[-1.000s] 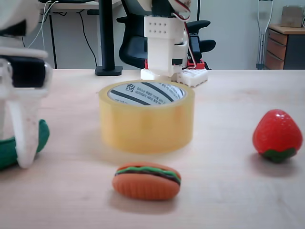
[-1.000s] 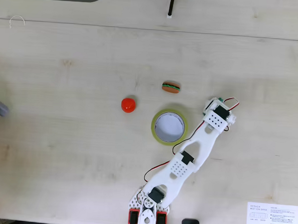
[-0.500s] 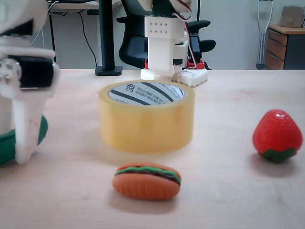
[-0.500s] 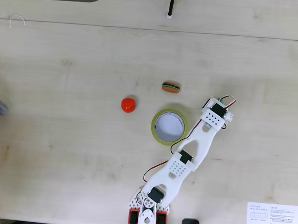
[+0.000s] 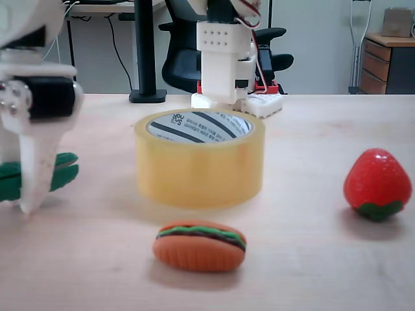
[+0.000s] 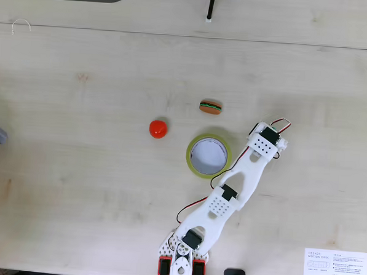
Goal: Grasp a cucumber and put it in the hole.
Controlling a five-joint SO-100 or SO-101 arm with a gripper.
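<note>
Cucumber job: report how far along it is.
Done: the hand has reached the cucumber at the left of the low fixed view, and the jaws have closed on it, though it is not yet lifted off the table.
In hand: gripping it at the table.
Left: carrying it to the tape roll and dropping it into the hole, which holds nothing yet.

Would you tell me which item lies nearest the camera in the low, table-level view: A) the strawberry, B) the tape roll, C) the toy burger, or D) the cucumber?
C: the toy burger sits lowest in the frame, in front of the tape roll, with the strawberry and cucumber farther back.
</note>
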